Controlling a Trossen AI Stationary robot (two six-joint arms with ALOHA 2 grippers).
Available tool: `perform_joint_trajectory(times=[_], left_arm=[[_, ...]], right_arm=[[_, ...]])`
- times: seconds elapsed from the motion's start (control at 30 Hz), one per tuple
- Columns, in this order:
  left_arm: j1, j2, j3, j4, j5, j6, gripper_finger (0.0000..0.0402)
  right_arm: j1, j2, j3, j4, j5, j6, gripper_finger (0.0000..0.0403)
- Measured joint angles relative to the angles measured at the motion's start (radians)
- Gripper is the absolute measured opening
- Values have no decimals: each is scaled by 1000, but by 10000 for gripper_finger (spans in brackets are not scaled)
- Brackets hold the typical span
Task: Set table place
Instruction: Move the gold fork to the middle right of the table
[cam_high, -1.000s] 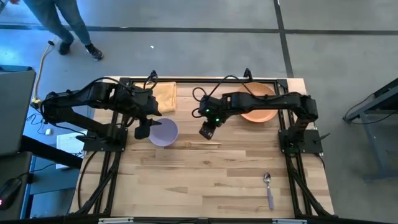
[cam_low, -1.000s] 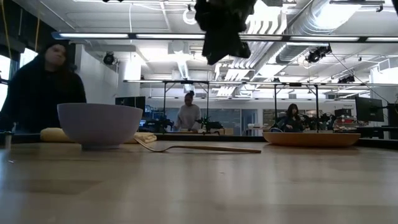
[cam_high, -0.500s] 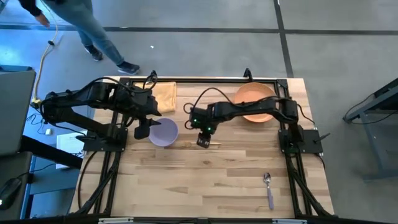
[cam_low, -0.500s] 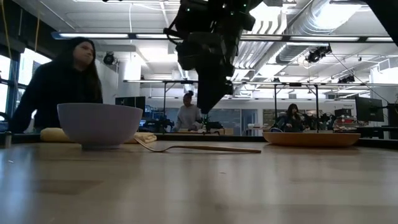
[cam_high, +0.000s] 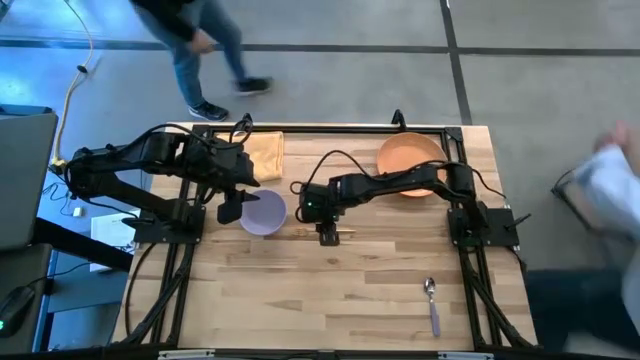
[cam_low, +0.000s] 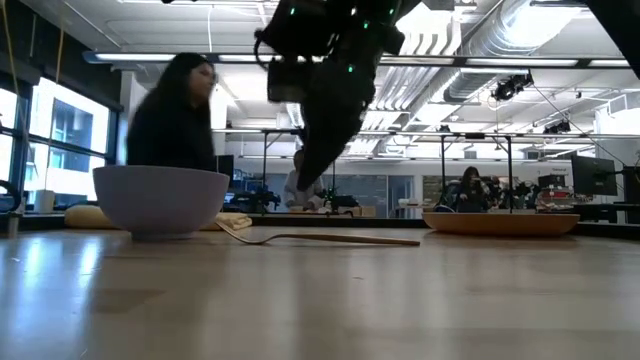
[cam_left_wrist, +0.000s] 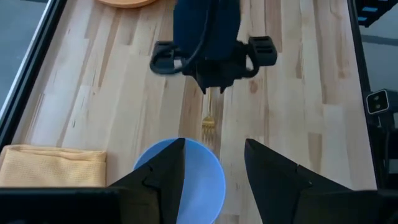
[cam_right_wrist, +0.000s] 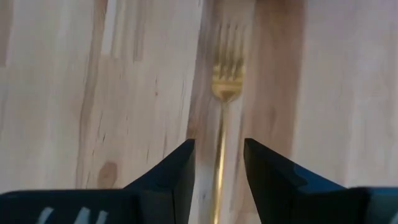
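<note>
A gold fork (cam_high: 338, 234) lies flat on the pale wood table (cam_high: 300, 300), right of a lilac bowl (cam_high: 264, 213). My right gripper (cam_high: 327, 232) hangs over the fork's middle, open. In the right wrist view its fingers stand on either side of the fork's handle (cam_right_wrist: 221, 155), with the tines (cam_right_wrist: 227, 46) ahead. In the low view it (cam_low: 305, 180) is still above the fork (cam_low: 320, 238). My left gripper (cam_high: 230, 208) waits open at the bowl's left rim, with the bowl (cam_left_wrist: 186, 177) seen between its fingers.
An orange plate (cam_high: 410, 165) sits at the far right of the table and a folded yellow cloth (cam_high: 265, 155) at the far edge behind the bowl. A spoon (cam_high: 432, 300) lies near the right front. A person (cam_high: 200, 40) walks past beyond the far edge.
My right gripper has come down toward the fork. The fork and bowl have stayed in place. The person behind the table has walked to the right.
</note>
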Motion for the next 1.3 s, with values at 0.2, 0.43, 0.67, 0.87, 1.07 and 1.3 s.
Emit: perform_joint_trajectory(times=[0.2,0.43,0.67,0.87,1.07,1.3], left_arm=[[0,0,0,0,0,0,154],[0,0,0,0,0,0,154],[0,0,0,0,0,0,154],[0,0,0,0,0,0,154],[0,0,0,-1,0,1,154],[0,0,0,-1,0,4,154]], right_arm=[[0,59,0,2,-13,-11,129],[-2,111,0,8,21,-20,129],[-2,130,2,23,22,31,129],[-2,131,2,25,25,32,107],[-4,133,2,26,35,36,23],[-2,133,2,25,45,60,7]])
